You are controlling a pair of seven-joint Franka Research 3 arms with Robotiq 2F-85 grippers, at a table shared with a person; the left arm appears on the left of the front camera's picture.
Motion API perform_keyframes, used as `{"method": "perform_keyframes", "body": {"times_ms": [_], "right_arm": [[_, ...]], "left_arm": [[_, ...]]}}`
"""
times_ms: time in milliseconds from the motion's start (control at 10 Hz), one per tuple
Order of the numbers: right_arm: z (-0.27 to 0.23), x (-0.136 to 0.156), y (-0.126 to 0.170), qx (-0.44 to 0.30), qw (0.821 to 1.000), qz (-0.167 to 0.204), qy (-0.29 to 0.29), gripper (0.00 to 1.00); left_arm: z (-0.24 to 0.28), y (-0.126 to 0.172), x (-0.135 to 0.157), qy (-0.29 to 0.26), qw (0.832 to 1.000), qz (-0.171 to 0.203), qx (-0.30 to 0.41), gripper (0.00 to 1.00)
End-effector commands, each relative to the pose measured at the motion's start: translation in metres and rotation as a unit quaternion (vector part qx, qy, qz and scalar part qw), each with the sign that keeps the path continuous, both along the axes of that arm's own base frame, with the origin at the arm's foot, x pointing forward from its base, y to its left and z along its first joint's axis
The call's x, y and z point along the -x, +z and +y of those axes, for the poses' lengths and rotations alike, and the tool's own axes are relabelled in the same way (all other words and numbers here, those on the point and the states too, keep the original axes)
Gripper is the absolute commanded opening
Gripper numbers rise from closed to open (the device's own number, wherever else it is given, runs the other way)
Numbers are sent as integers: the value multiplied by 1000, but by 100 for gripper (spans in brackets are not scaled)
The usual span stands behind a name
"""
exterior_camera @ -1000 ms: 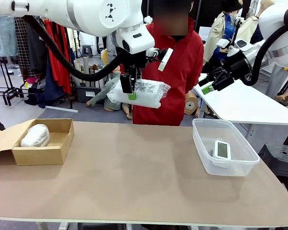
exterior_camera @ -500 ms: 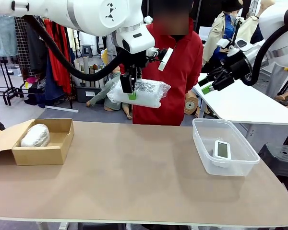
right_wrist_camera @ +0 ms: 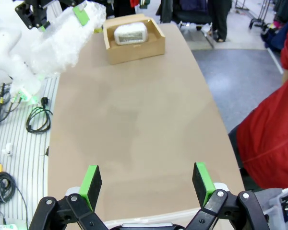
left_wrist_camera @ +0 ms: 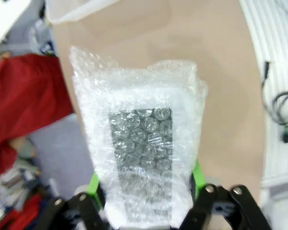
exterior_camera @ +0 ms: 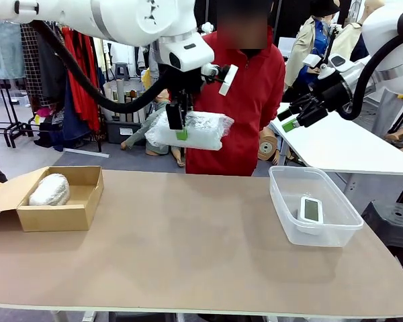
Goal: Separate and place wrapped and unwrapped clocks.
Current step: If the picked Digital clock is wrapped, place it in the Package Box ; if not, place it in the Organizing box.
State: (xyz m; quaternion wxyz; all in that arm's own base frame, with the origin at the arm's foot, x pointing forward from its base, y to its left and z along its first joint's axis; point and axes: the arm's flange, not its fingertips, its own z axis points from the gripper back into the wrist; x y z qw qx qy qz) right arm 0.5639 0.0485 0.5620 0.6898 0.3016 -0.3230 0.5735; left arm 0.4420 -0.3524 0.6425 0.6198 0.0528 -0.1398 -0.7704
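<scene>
Bubble-wrapped white clock (exterior_camera: 188, 131), clamped in the left gripper's (exterior_camera: 180, 127) fingers, has barely moved; right gripper (right_wrist_camera: 145, 181) fingers stay spread wide, empty.

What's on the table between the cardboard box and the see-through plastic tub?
Nothing: in the front view, only bare brown tabletop lies between the brown cardboard box and the clear plastic tub.

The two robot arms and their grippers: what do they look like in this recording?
Both arms are glossy white with rounded housings. The left arm bears a small black logo and trails a thick black cable. The right arm has black bands at its joints and a black hose. The left gripper and the right gripper are black two-finger units with bright green pads.
</scene>
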Motion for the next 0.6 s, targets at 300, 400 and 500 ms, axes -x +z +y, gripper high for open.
{"method": "perform_keyframes", "body": {"times_ms": [300,400,500], "right_arm": [[0,3,1,0,1000,-2,1,100],[0,3,1,0,1000,-2,1,100],[0,3,1,0,1000,-2,1,100]], "left_arm": [[68,20,-58,390,908,47,145,0],[83,15,-69,440,878,46,184,0],[99,14,-74,493,848,28,194,0]]}}
